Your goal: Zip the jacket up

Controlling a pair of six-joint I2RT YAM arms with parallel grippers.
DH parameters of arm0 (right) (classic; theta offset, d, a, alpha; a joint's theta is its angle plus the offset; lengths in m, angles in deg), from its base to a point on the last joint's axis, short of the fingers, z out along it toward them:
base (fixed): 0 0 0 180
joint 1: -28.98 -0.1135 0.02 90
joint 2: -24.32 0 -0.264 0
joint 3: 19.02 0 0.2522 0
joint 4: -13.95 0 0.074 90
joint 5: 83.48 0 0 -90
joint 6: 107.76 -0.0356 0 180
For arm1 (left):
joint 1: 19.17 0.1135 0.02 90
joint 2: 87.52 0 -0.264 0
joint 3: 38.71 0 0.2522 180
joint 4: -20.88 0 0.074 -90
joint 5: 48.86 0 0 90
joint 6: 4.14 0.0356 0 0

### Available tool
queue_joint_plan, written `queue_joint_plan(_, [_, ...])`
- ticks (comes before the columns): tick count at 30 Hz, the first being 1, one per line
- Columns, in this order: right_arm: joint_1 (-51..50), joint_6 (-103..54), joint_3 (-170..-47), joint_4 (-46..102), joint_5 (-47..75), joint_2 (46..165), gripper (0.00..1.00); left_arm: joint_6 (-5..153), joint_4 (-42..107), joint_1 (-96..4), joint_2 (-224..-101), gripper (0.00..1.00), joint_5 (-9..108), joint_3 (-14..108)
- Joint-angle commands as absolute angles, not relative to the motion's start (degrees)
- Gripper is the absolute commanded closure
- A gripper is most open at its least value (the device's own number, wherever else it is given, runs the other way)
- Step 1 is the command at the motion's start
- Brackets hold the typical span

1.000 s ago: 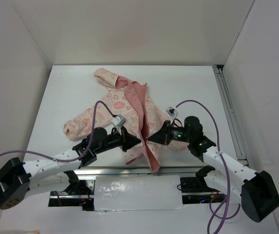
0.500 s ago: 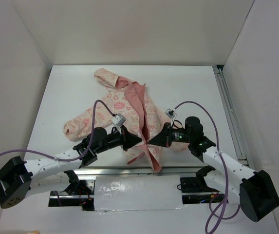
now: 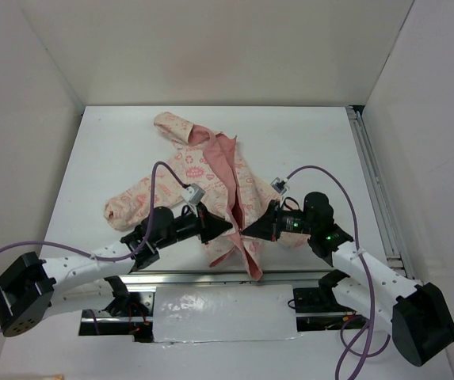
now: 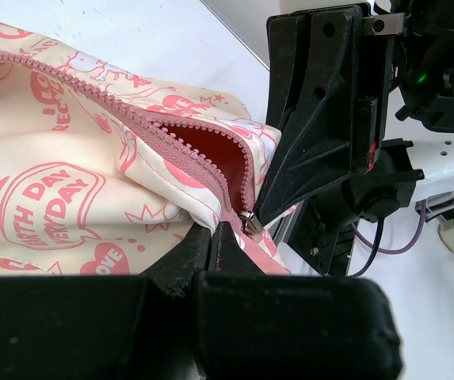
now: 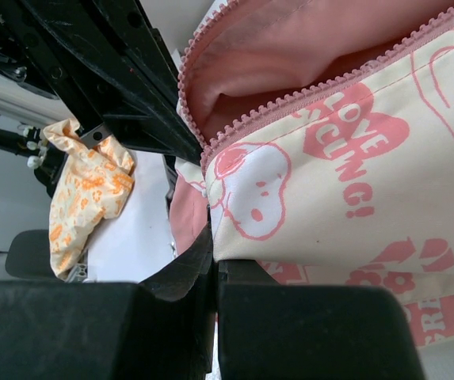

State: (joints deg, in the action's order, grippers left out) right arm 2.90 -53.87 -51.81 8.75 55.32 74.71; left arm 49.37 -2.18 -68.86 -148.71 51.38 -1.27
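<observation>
Jacket: a small hooded jacket point(image 3: 199, 170), cream with pink print, is laid flat on the white table point(image 3: 314, 142), hood toward the far edge and hem toward the arm bases
Front opening: the two front panels are spread apart over most of their length, so the salmon-pink lining point(image 3: 225, 158) is exposed
Zipper: the pink teeth point(image 4: 123, 107) are seen parted along the upper run; both rows meet at the small metal slider point(image 4: 248, 223), close to the hem
Left gripper: the left gripper point(image 3: 225, 228) is brought in from the left at the hem; its jaws are pressed together, with the cream fabric edge pinched just beside the slider
Right gripper: the right gripper point(image 3: 248, 229) is brought in from the right, facing the other; its jaws are pressed together on the opposite front panel, just under a printed cartoon dog head point(image 5: 250, 198); whether the slider pull itself is clamped cannot be told
Spacing: the two sets of fingertips are held just beside each other at the bottom of the zipper
Sleeve: one sleeve point(image 3: 123, 204) is stretched out on the table, beyond the left arm
</observation>
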Motion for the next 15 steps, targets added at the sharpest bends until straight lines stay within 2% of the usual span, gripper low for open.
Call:
queue_joint_plan(1, [3.1, -53.3, -51.7, 5.0, 56.1, 74.0, 1.0, 49.1, -8.8, -68.8, -149.4, 1.0, 52.3, -0.3])
queue_joint_plan(15, [3.2, -54.1, -52.7, 3.4, 55.0, 75.1, 1.0, 49.6, -11.3, -68.8, -150.5, 1.0, 57.0, -0.9])
